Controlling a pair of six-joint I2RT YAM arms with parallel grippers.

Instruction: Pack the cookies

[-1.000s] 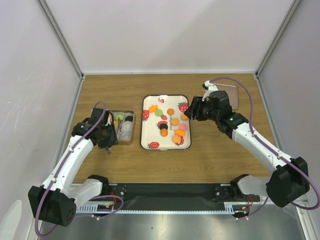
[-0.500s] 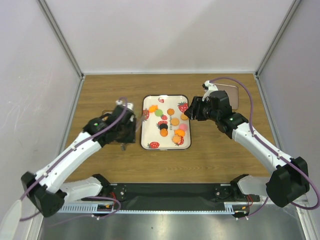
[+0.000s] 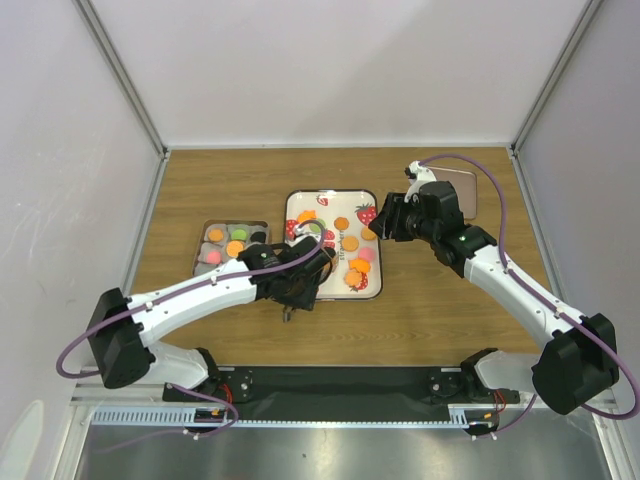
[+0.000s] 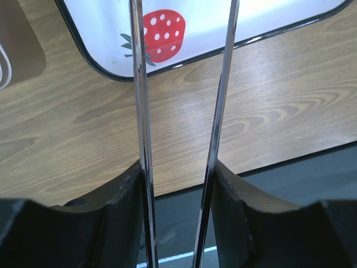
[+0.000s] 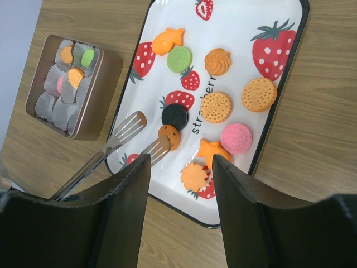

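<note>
Pick step seemingly in hand: tongs (image 5: 129, 125) being clamped by left gripper (image 4: 178, 173), tips apart (nothing between) at small orange cookie (image 5: 169, 135) near tray's (image 5: 240, 22) middle. Empty right gripper (image 5: 181, 162) being held wide. Most cookies (image 5: 216, 107) lying on tray, few in tin (image 5: 103, 100). Next: tips probably needing to straddle cookie, then gentle squeeze.

Table: you have a wooden table (image 3: 420, 310) under everything.
Tray: your white, black-rimmed tray (image 3: 340, 205) with strawberry prints lies mid-table.
Tin: just left of it you see a brown tin (image 5: 106, 106) lined with paper cups (image 5: 53, 109).
Tongs: your metal tongs (image 5: 120, 137) have their tips apart over the tray's near-left part.
Lid: you see a pinkish-brown lid (image 3: 468, 190) at the far right, partly hidden.
</note>
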